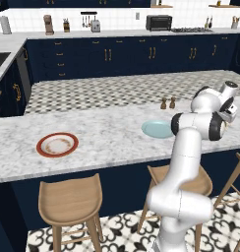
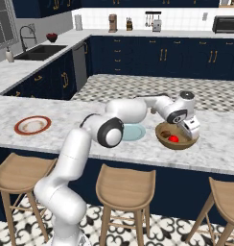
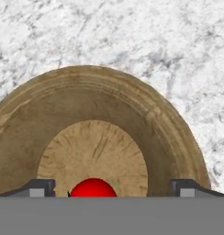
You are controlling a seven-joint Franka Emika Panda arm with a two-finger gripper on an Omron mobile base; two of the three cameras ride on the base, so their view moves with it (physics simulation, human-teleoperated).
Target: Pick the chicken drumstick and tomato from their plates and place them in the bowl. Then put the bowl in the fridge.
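1. A long white-and-grey marbled counter (image 2: 66, 113) runs across the foreground, with three light wooden stools (image 2: 124, 188) tucked along its near side. Behind it lie a patterned tile floor and a wall of navy cabinets (image 2: 152, 55) with brass handles.
2. On the back counter stand a toaster oven (image 1: 159, 22), a knife block (image 1: 66, 25) and a few small appliances; a dark sink (image 2: 40, 52) with a curved tap sits to the left in the right base view.
3. Two small brown shakers (image 1: 167, 103) stand on the marbled counter just behind the pale blue plate (image 1: 155, 129). The arm's elbow crosses in front of that plate and hides part of it in both base views.
4. The red-brown rimmed plate (image 1: 57, 144) lies flat and bare, well apart from everything else, towards the counter's left end.
5. The bowl (image 2: 175, 137) is round, deep, wood-grained, with concentric rings on its inner wall. It rests on the counter just beside the blue plate.
6. The tomato (image 2: 173, 139), smooth and bright red, lies on the bowl's floor. Next to it is a brown shape, probably the chicken drumstick (image 2: 165, 133), though it is too small to be sure.
7. The gripper (image 3: 112, 187) hangs directly over the bowl with its jaws spread wide and nothing between them. The tomato sits below the gap, nearer one dark fingertip (image 3: 40, 187), and touches neither.
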